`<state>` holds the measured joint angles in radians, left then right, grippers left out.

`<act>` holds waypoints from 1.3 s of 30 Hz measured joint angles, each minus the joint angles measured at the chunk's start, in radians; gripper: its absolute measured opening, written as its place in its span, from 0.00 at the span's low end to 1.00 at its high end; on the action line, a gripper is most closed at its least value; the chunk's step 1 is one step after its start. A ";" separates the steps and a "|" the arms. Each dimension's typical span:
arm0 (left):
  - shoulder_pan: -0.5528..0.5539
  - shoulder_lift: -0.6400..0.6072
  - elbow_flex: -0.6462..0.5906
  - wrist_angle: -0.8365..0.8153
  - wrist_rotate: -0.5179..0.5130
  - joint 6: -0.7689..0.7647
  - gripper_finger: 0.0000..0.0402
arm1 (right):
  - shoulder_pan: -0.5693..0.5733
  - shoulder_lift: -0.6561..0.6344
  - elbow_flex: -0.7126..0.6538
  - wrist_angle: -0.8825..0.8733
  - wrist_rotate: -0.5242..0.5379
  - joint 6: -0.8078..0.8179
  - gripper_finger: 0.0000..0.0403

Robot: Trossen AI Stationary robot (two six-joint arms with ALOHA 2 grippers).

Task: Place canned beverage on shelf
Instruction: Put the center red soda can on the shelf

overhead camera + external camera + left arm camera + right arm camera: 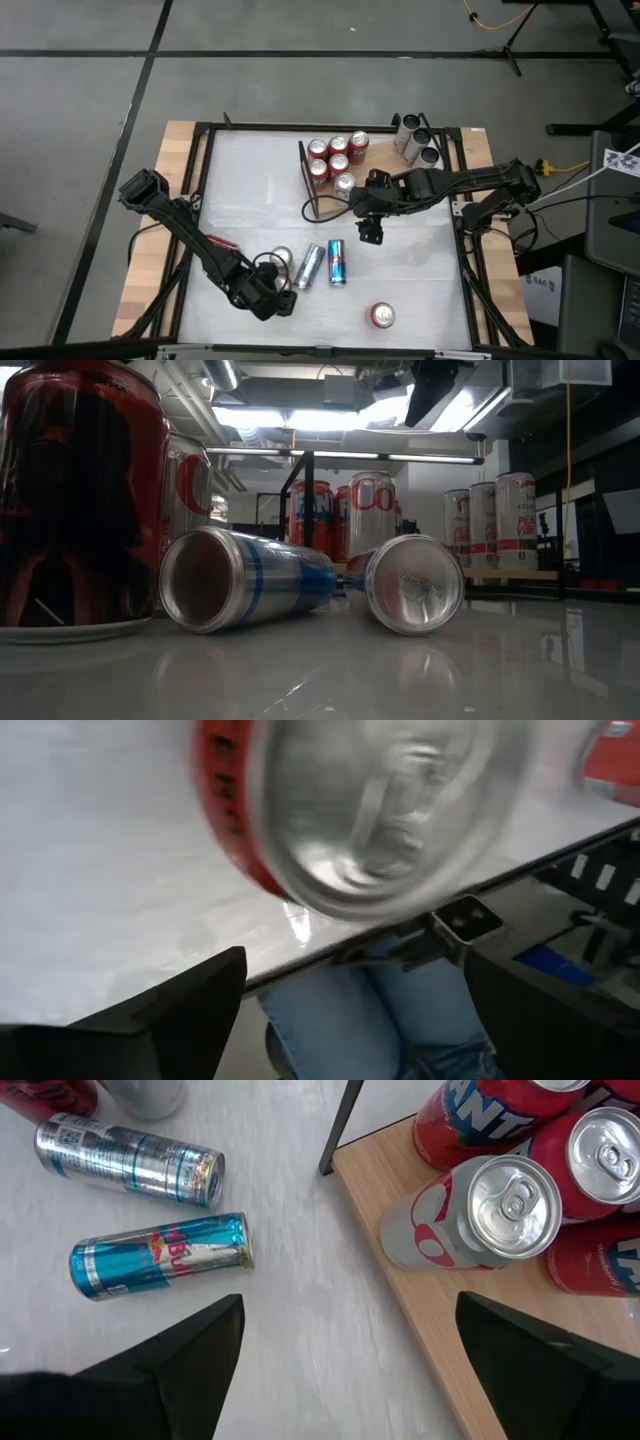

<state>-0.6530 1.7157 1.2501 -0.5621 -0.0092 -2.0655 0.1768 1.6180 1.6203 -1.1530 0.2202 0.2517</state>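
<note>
The shelf [440, 1330] is a light-brown board with a dark upright rail [340, 1125]. Several red and silver cans [335, 160] stand on it at the far middle of the table. My right gripper [372, 232] hangs open above the table just off the shelf's near edge, with nothing between its fingers [180, 1350]. A silver-blue can [337, 262] and a silver can [310, 265] lie on their sides near the middle. A silver-topped can [282, 260] with a red band stands left of them. My left gripper [278, 298] is open close by it. That can [380, 810] fills the left wrist view, blurred, beyond the fingers.
A red can [383, 316] stands near the table's front edge. Three tall cans [415, 140] stand at the far right, on the shelf. A person's legs in jeans [380, 1020] show just past the table's edge [330, 950].
</note>
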 joint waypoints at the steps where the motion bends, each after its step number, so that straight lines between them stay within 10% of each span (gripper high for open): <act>1: 0.005 0.000 0.012 -0.010 0.000 0.004 0.91 | 0.000 0.000 0.000 0.000 0.000 -0.003 0.88; 11: 0.055 -0.002 0.172 -0.306 -0.001 0.016 0.91 | 0.000 0.000 0.000 0.000 0.005 -0.050 0.88; 39: 0.105 0.101 0.176 -0.362 -0.038 0.052 0.91 | 0.000 0.000 0.000 0.000 0.004 -0.051 0.88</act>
<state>-0.5480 1.8164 1.4261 -0.9237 -0.0472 -2.0135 0.1768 1.6180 1.6203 -1.1534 0.2241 0.2008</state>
